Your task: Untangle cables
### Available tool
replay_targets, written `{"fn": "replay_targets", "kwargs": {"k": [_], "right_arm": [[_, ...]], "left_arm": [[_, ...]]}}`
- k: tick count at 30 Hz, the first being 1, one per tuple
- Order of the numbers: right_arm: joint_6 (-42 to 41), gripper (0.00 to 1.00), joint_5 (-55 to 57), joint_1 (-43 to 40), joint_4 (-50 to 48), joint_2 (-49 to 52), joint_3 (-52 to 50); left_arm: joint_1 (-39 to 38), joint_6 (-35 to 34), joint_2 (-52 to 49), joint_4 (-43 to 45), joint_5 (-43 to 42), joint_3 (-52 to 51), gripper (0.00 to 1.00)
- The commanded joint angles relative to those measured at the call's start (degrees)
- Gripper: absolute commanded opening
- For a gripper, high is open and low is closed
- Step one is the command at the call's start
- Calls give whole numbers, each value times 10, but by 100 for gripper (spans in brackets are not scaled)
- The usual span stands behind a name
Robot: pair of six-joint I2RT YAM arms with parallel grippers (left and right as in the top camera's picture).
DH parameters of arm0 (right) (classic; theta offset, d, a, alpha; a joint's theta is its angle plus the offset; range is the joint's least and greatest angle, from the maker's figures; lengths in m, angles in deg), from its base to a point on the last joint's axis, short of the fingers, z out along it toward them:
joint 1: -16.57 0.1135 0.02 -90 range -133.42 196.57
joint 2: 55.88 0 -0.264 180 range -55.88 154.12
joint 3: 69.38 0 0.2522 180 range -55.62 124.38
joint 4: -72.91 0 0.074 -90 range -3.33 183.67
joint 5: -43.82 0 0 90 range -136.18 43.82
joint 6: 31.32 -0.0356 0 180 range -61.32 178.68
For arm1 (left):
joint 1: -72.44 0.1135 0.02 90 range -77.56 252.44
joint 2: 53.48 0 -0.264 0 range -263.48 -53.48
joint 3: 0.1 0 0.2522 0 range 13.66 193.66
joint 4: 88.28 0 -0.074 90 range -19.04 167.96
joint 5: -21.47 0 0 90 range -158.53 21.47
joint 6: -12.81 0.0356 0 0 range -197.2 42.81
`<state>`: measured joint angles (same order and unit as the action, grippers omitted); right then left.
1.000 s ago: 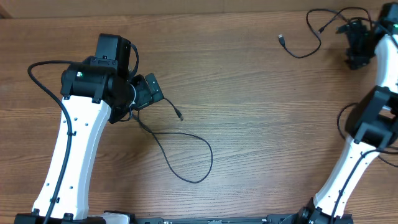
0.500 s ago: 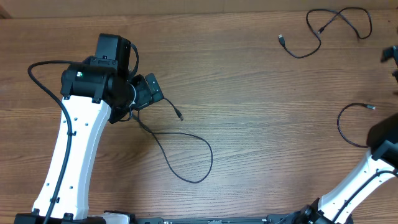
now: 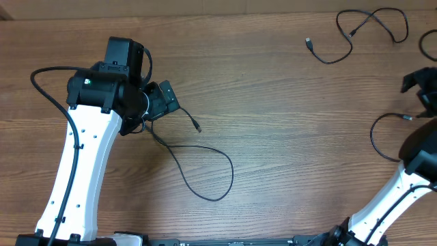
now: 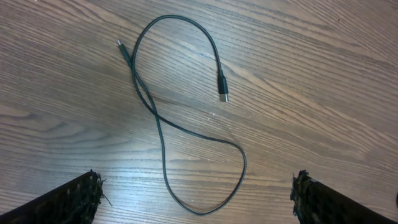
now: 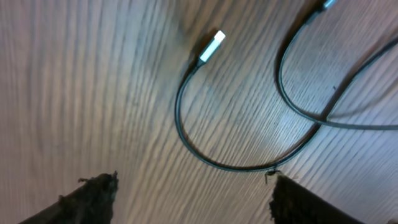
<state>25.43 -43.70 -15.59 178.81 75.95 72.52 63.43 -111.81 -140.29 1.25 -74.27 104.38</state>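
Observation:
Three thin black cables lie apart on the wooden table. One cable (image 3: pixel 208 174) forms a loose loop in the middle; the left wrist view shows it (image 4: pixel 163 134) crossing itself twice, both plugs free. My left gripper (image 3: pixel 162 102) hovers over its left end, open (image 4: pixel 198 202) and empty. A second cable (image 3: pixel 355 31) curls at the far right back. A third cable (image 3: pixel 377 137) bends by the right edge, and in the right wrist view its curve (image 5: pixel 230 165) and silver plug (image 5: pixel 212 45) lie just ahead of my right gripper (image 5: pixel 193 202). That gripper (image 3: pixel 418 82) is open, holding nothing.
The left arm's white link (image 3: pixel 75 171) slants across the left side of the table, with its thicker black wire (image 3: pixel 41 78) arching out to the left. The right arm (image 3: pixel 399 191) rises along the right edge. Bare wood lies between the cables.
My right gripper left the far right back cable, swung off the right edge, and has come back over the third cable. The left arm and the first two cables kept still; more cable has come into view at the right edge, further back.

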Motion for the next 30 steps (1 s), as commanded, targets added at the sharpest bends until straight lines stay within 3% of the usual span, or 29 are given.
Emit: {"fn": "replay_targets", "kwargs": {"k": [1, 11, 23, 25, 28, 30], "right_arm": [[1, 72, 38, 8, -22, -18, -50], [1, 43, -4, 10, -140, -18, -181], [1, 36, -26, 33, -254, -17, -247], [1, 29, -26, 39, -260, -16, -247], [1, 9, -26, 49, -271, -16, -247], [1, 4, -26, 59, -276, -16, -247]], "left_arm": [[-4, -7, -2, 1, 4, 4, 100], [-4, -8, -2, 1, 4, 4, 99], [-4, -7, -2, 1, 4, 4, 100], [-4, -8, -2, 1, 4, 4, 100], [-4, -7, -2, 1, 4, 4, 100], [-4, -7, -2, 1, 4, 4, 100]]}}
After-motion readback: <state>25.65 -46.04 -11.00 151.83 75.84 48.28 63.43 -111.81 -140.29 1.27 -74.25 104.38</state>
